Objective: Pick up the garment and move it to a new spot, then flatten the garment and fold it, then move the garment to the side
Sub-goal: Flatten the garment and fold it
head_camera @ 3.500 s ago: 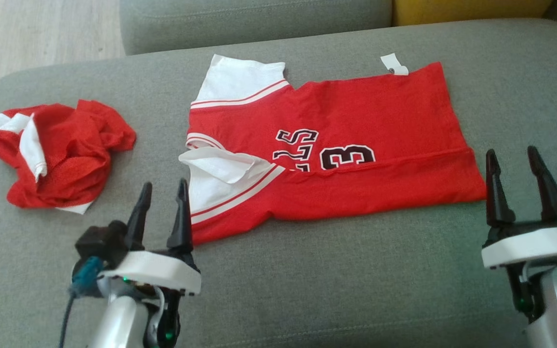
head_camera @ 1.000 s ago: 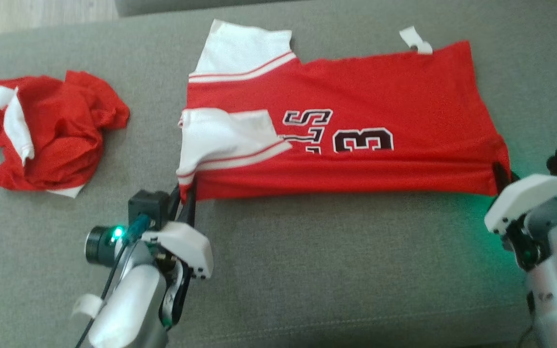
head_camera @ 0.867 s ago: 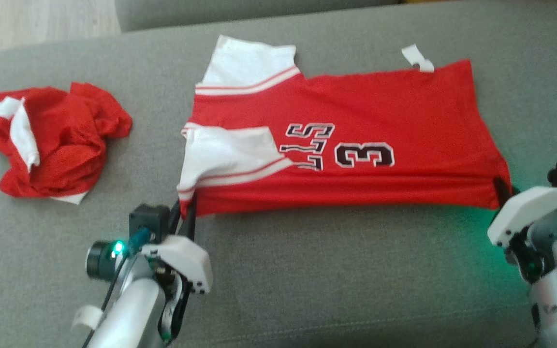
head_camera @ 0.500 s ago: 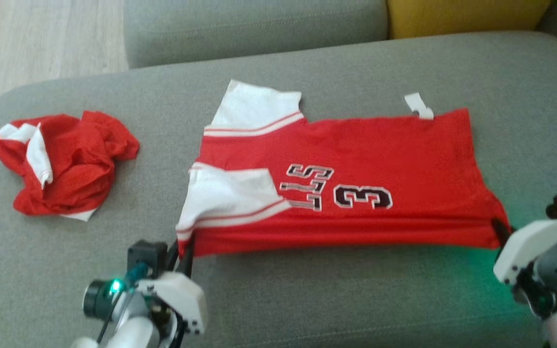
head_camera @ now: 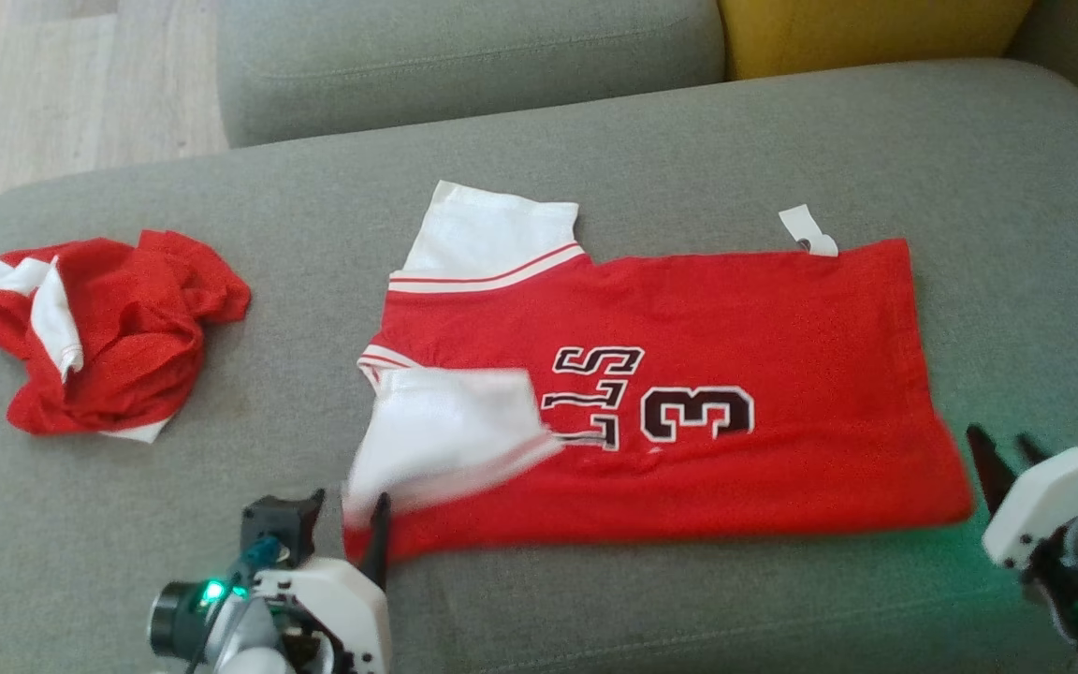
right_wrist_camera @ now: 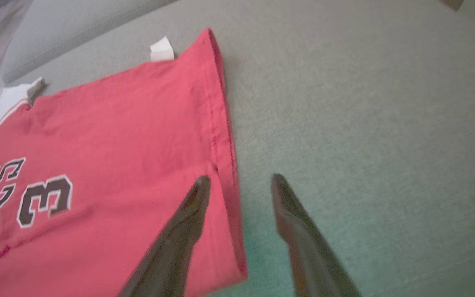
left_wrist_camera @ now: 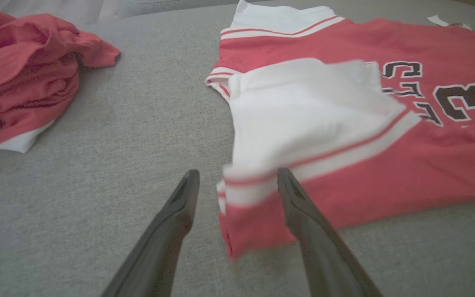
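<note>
The garment (head_camera: 689, 328) is a red jersey with white sleeves and a black "3", spread across the grey sofa seat (head_camera: 595, 599). My left gripper (head_camera: 347, 524) stands open at its near left corner. In the left wrist view that loose, blurred corner of the garment (left_wrist_camera: 386, 165) lies between the two fingers of the left gripper (left_wrist_camera: 237, 175). My right gripper (head_camera: 1000, 447) is open at the near right corner. The right wrist view shows the garment's (right_wrist_camera: 118, 144) hem running between the spread fingers of the right gripper (right_wrist_camera: 241, 179).
A crumpled red and white cloth (head_camera: 99, 337) lies at the seat's left end, also in the left wrist view (left_wrist_camera: 19, 82). A grey back cushion (head_camera: 464, 56) and a yellow cushion (head_camera: 876, 33) lie behind. Wooden floor (head_camera: 52, 94) shows beyond the far left.
Both grippers have opened and let go of the garment's near edge, which has dropped onto the seat. The head camera has tilted, so the whole picture has shifted.
</note>
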You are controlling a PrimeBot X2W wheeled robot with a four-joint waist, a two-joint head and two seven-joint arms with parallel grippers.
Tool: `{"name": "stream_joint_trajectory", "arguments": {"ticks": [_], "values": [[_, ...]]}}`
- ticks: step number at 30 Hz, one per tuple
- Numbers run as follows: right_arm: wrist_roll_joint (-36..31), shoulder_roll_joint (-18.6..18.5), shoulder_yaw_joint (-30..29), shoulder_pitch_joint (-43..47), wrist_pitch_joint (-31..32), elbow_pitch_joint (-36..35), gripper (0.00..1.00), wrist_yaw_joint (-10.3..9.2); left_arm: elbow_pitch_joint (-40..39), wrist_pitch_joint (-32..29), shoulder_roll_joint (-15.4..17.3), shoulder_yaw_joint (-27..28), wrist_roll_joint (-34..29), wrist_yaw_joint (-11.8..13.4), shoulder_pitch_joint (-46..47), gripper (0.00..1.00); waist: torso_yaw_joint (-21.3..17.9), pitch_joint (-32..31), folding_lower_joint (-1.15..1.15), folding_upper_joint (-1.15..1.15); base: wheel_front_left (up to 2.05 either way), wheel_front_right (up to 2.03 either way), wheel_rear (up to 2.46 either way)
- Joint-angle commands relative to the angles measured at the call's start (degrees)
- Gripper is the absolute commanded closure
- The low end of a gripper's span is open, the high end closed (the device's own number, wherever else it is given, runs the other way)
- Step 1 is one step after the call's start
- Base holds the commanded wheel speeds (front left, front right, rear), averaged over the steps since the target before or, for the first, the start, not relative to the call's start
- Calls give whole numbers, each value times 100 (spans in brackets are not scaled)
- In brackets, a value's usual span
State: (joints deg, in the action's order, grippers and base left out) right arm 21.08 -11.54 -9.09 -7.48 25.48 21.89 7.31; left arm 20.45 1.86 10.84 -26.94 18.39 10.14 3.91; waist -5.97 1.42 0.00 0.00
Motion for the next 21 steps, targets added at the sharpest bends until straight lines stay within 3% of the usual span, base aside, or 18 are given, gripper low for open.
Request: {"name": "stream_joint_trajectory", "arguments": {"ticks": [1, 8, 12, 17, 21], "values": [[-113, -106, -11, -160, -164, -304, 0, 18, -162, 77, 159, 269, 9, 72, 285, 0, -26, 40, 0, 0, 0, 0, 0], [-489, -19, -71, -507, -882, -579, 0, 18, -327, 446, 213, 515, 11, 197, 720, 0, -92, 334, 0, 0, 0, 0, 0], [-637, -53, 52, -884, -1326, -683, 0, 18, -503, 564, 282, 584, -31, 118, 1256, 0, -141, 640, 0, 0, 0, 0, 0], [-735, -92, 283, -1526, -1714, -723, 0, 18, -527, 242, 422, 484, -89, -291, 2339, 0, -250, 1119, 0, 0, 0, 0, 0], [-774, -155, 580, -2100, -1855, -678, 0, 18, -138, -421, 587, 245, -118, -907, 3434, 0, -409, 1520, 0, 0, 0, 0, 0]]}}
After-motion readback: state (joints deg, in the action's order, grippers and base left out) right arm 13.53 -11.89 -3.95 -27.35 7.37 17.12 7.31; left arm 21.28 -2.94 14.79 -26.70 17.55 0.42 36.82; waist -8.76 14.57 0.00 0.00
